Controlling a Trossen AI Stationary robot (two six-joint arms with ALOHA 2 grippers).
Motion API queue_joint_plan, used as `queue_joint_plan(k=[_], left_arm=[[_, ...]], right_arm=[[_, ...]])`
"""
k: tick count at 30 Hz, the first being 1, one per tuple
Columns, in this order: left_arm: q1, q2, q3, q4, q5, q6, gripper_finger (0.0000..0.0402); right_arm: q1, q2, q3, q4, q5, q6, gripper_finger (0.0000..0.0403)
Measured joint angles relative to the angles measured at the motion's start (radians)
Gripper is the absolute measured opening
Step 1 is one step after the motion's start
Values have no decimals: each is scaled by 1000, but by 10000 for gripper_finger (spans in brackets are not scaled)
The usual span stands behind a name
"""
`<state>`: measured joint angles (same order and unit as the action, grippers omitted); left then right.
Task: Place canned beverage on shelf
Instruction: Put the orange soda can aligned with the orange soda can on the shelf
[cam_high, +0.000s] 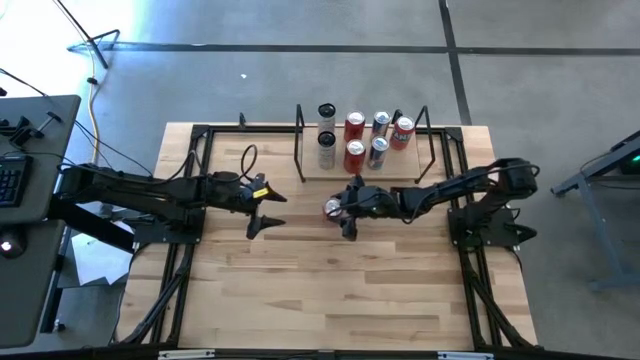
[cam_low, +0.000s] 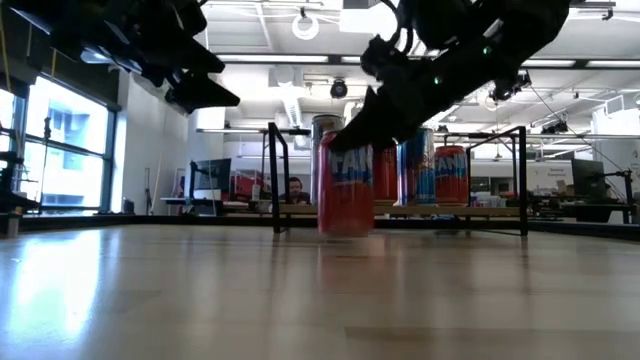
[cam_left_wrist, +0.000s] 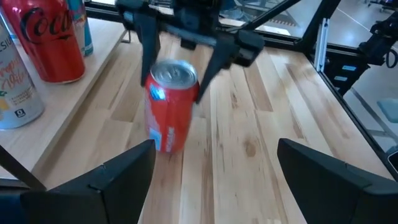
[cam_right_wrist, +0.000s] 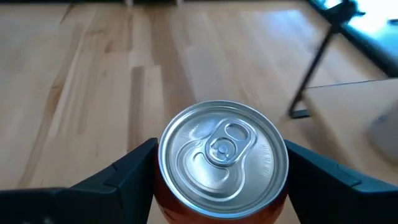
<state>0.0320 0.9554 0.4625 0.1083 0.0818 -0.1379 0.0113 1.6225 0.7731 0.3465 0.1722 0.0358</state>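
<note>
Right pincer (cam_high: 342, 209) pinching orange-red aluminium can (cam_high: 333, 208), frame centre, upright above pale plank counter (cam_high: 330, 290) just below the shelf (cam_high: 410, 165); label reads "FAN…". Seven cans on the narrow wood shelf with black rods. Left pincer (cam_high: 268, 209) spread, centre-left, hovering.

Black script "Coca" shows on a red can (cam_left_wrist: 53, 40) on the shelf; the orange can (cam_low: 346, 185) reads "FAN".
</note>
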Motion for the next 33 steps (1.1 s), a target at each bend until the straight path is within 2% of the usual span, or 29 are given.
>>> queue_joint_plan(k=[4, 6, 14, 18, 21, 27, 33], left_arm=[[0, 0, 0, -5, 0, -8, 325], [-1, 0, 0, -4, 0, -8, 325], [-2, 1, 0, -5, 1, -8, 325], [-2, 0, 0, -3, 1, 8, 325], [-2, 1, 0, 10, 1, 9, 325], [-2, 7, 1, 28, 1, 17, 325], [-2, 8, 1, 25, 1, 17, 325]], right_arm=[[12, -104, 1, -53, 115, 10, 279], [29, -177, 1, -117, 210, 23, 279], [113, -546, 1, -556, 610, 210, 279], [103, -698, 1, -783, 762, 322, 279], [37, -760, -9, -886, 779, 354, 279], [-177, -787, -101, -861, 752, 338, 279], [-367, -787, -229, -611, 471, 210, 279]])
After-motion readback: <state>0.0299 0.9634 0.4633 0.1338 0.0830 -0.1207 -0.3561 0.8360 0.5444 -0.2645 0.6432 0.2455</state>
